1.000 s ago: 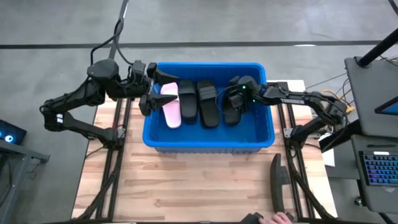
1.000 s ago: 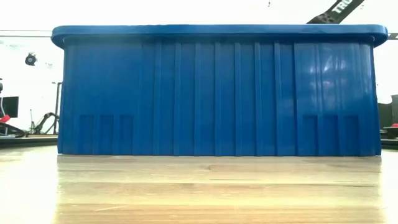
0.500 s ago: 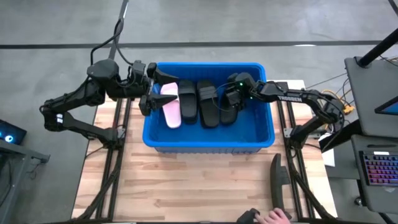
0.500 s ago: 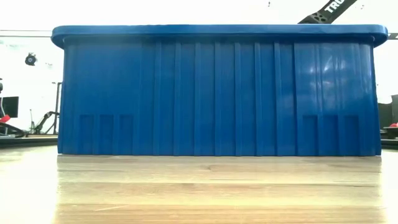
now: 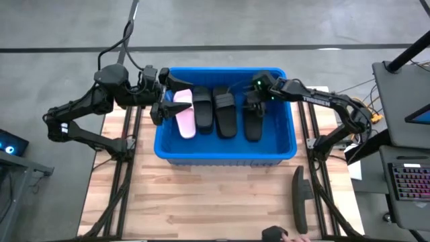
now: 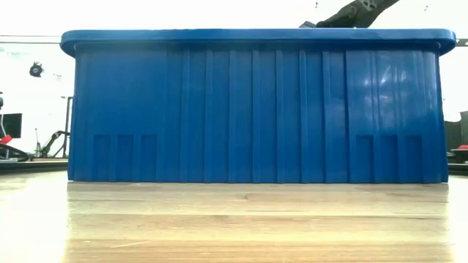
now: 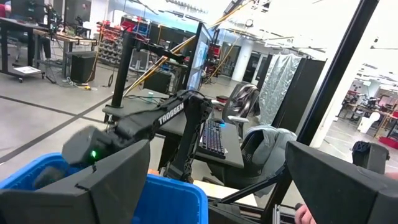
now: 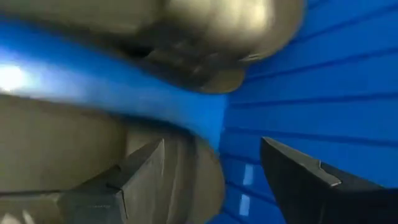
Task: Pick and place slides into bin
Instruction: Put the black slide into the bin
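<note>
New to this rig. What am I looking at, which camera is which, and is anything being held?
It is a two-armed robot at a wooden table, putting foam slides into a blue bin.

Cameras: one looks straight down on the whole table; one sits at table height and sees mostly the bin's ribbed front wall; one rides on each wrist, looking past that arm's own dark fingers.

In the bin lie a pale pink slide and three black slides side by side.

The right gripper is over the bin's far right part, above the rightmost black slide. Its fingers are apart and hold nothing. The left gripper is at the bin's left rim, open and empty.

A person's hand just shows at the table's near edge.
</note>
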